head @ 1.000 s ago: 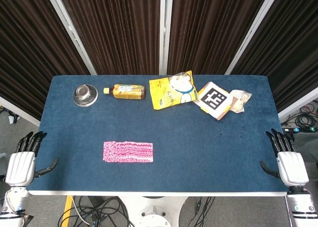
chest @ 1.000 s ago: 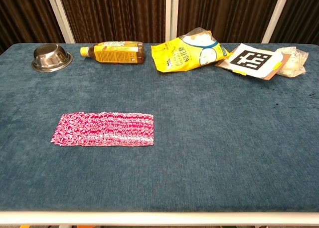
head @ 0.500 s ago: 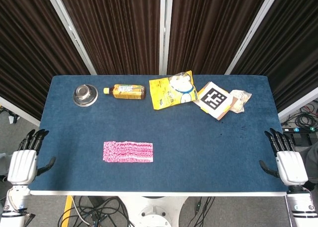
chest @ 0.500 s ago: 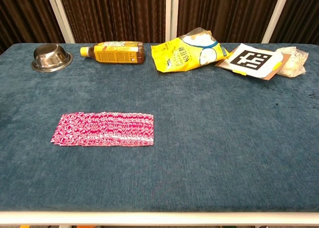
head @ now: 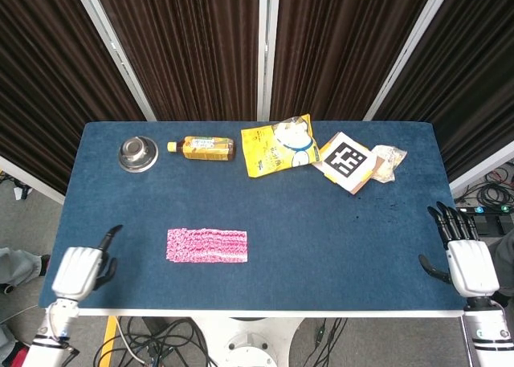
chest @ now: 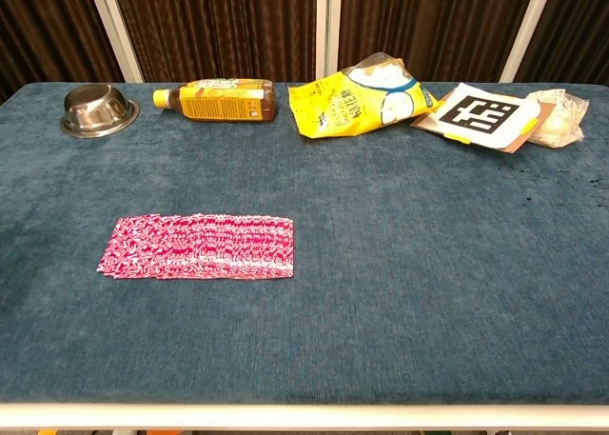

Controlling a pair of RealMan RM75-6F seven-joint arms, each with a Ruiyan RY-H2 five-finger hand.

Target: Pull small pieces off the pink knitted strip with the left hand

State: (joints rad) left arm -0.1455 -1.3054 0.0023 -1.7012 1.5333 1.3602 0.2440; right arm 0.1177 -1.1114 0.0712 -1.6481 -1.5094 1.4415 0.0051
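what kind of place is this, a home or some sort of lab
Most likely a robotics lab or data-collection booth, not a home: dark curtains enclose the blue cloth table, a printed marker card lies on it, and loose cables trail on the floor underneath.

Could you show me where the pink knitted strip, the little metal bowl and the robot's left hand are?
pink knitted strip [head: 207, 245], head view, middle of the strip.
metal bowl [head: 138, 153], head view, its centre.
left hand [head: 78, 271], head view, its white back.
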